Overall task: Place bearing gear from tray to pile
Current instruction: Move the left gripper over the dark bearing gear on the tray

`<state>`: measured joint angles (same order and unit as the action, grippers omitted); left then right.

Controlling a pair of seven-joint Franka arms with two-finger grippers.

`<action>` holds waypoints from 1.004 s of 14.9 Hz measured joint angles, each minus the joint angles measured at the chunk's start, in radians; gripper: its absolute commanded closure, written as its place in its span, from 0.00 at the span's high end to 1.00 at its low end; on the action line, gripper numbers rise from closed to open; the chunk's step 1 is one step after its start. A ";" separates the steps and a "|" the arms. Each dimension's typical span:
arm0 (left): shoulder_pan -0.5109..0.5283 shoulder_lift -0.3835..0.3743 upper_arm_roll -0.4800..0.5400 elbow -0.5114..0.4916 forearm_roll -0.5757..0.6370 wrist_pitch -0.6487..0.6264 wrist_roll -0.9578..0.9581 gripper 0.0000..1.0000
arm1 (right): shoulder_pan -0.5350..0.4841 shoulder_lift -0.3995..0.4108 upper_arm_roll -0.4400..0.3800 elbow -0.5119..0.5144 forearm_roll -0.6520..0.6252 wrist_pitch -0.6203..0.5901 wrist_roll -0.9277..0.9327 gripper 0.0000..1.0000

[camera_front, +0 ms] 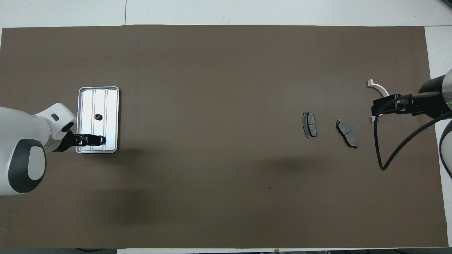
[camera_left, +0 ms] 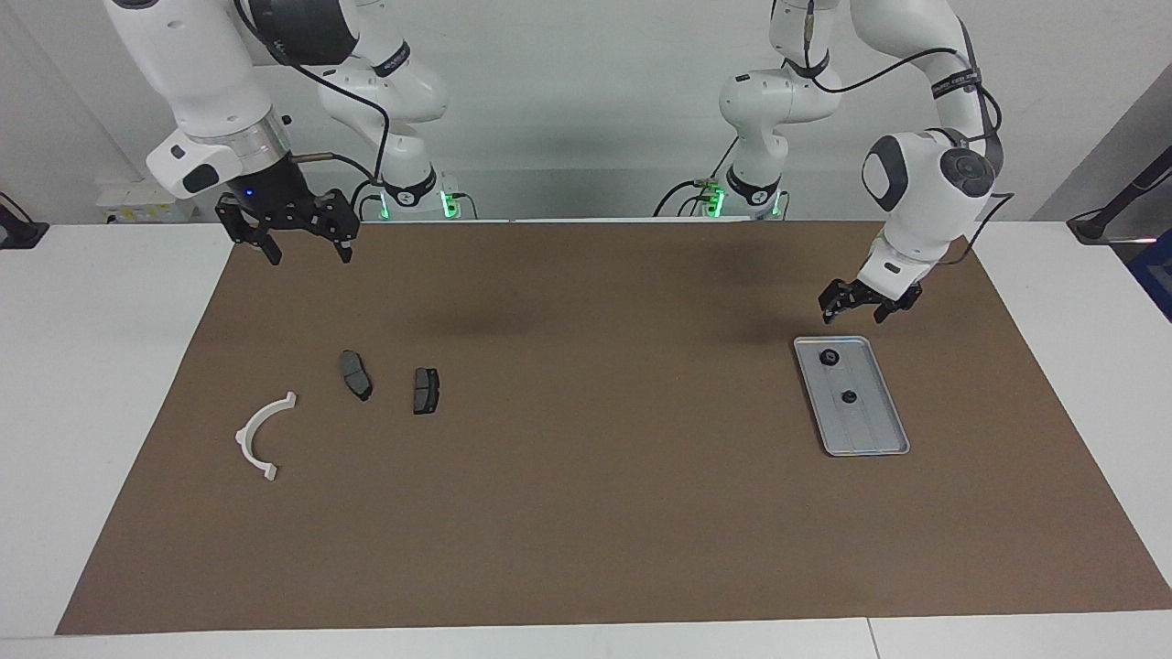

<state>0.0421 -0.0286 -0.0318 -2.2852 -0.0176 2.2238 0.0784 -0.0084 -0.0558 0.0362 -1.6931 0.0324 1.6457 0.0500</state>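
Landmark: we take the flat silver-grey ridged metal tray as our reference, lying at the left arm's end of the brown mat.
Tray's long axis: it runs toward and away from the robots.
Task's thing: two small dark round bearing gears sit in the tray; the nearer gear is at the tray's robot-side end, the farther gear at about its middle.
Left gripper: we see the left gripper hanging over the tray's robot-side end, fingers spread, holding nothing.
Key relation: from those fingers the nearer gear lies about straight down; in the overhead view the fingertips already cover part of it, yet the facing view shows them well clear above.
Nearer arm: the left one, plainly; we judge the pick is its job.
Next move, our guess: a straight drop to straddle the gear.
Pile: a white half-ring plastic bracket and two dark grey brake-pad pieces lie well apart from the tray, toward the right arm's end.
Right gripper: the right gripper waits high over the pile, fingers apart, empty.
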 measured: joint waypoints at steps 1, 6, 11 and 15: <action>0.000 0.014 -0.001 0.000 0.000 0.013 0.000 1.00 | 0.000 -0.001 0.000 -0.002 0.000 0.000 0.000 1.00; -0.003 0.076 -0.003 0.000 0.000 0.061 0.001 1.00 | 0.002 -0.008 0.002 -0.013 0.000 0.000 0.000 1.00; -0.007 0.100 -0.003 0.000 0.000 0.081 0.001 1.00 | 0.002 -0.017 0.001 -0.056 0.001 0.000 0.000 1.00; -0.007 0.107 -0.003 0.000 0.000 0.091 0.001 1.00 | 0.003 -0.017 0.003 -0.068 0.001 0.000 0.000 1.00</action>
<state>0.0347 0.0785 -0.0345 -2.2851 -0.0176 2.3144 0.0792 -0.0050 -0.0728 0.0397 -1.7614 0.0332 1.6457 0.0500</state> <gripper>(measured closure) 0.000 0.000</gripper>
